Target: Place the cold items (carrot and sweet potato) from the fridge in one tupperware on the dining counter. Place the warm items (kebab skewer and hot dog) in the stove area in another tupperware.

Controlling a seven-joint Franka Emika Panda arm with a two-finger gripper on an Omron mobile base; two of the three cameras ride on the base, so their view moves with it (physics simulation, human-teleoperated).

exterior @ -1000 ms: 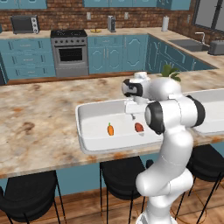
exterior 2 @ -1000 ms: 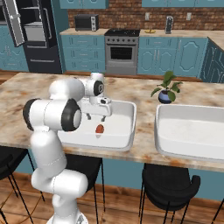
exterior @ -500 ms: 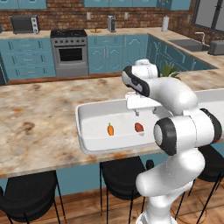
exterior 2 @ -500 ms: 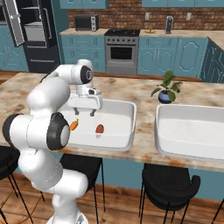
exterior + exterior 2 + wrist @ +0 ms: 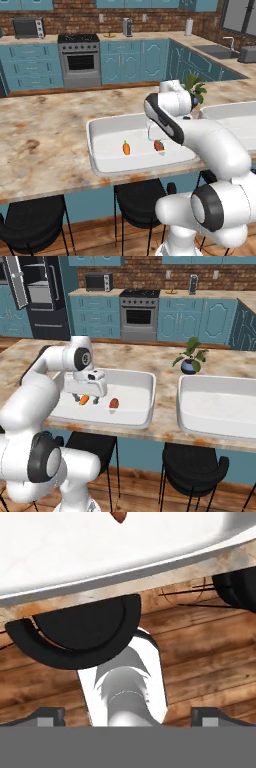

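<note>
Carrot: the small bright orange tapered carrot (image 5: pixel 126 148) lies inside the large white rectangular shallow tub (image 5: pixel 100 165), toward the middle of its floor, a little nearer the tub's front rim.
Sweet potato: the stubby reddish-orange oval sweet potato (image 5: pixel 159 145) lies in the same tub, near the carrot but apart from it, toward the tub's right end.
Tub position: this tub stands at the front edge of the long beige marbled stone desk (image 5: pixel 45 150); a second white tub (image 5: pixel 220 406) of the same kind stands further along the desk, beside a small potted plant (image 5: pixel 190 358).
Hand: the hand (image 5: pixel 87 399) hovers over the sweet potato end of the first tub, its fingers apart, holding nothing.
Cold step: in my judgement it is complete, because both roots are in one tub.
Handling: both roots look light, stiff and smooth; being round, they may roll. I would grasp each across its thick middle.
Next things: I judge the skewer thin and easy to miss, best taken at its strung pieces; the black cooktop and steel oven (image 5: pixel 140 313) are one unit.
</note>
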